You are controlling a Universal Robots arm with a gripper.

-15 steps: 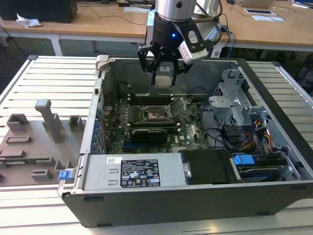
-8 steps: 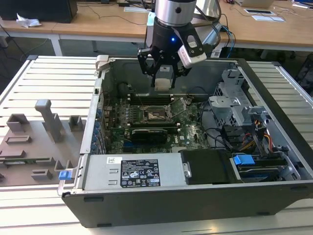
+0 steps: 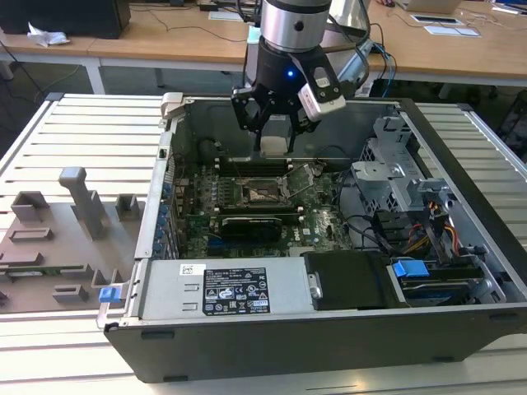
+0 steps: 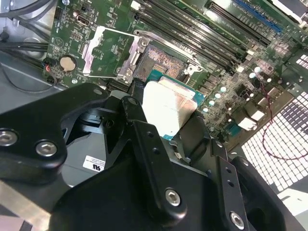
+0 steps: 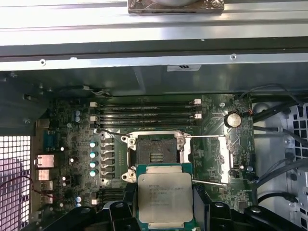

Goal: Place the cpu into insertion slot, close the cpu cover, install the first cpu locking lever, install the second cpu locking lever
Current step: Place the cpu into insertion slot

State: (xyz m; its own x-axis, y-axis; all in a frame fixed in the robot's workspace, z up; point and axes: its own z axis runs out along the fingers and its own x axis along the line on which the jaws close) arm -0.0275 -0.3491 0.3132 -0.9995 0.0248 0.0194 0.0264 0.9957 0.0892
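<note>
One chip is in play, and you have it. The gripper (image 3: 276,141) is pinched onto the cpu (image 3: 276,130), jaws pressed against two opposite edges.

Read the exterior view as a clock face centred on the insertion slot (image 3: 263,193). The cpu hangs at twelve o'clock, raised clear of the motherboard (image 3: 321,224) and not seated.

In the first wrist view the cpu (image 5: 165,197) shows you its silvery top with a green border round it. Its far edge overlaps the near rim of the insertion slot (image 5: 155,154), whose dark recess lies bare. In the second wrist view the cpu (image 4: 168,108) sits just short of the insertion slot (image 4: 163,60).

The cpu cover (image 4: 129,60) is swung open beside the insertion slot, with green board visible through its square window. In the exterior view it lies at roughly two o'clock from the slot.

The memory slots (image 5: 149,111) run on both sides of the insertion slot, and a coin cell (image 5: 233,119) sits just past the open cover.

On that same exterior clock you will find the power supply (image 3: 222,288) with its white label at six o'clock. The drive cage (image 3: 395,177) is at three o'clock, and a grey fixture tray (image 3: 49,247) lies at nine o'clock, outside the computer case (image 3: 329,350).
</note>
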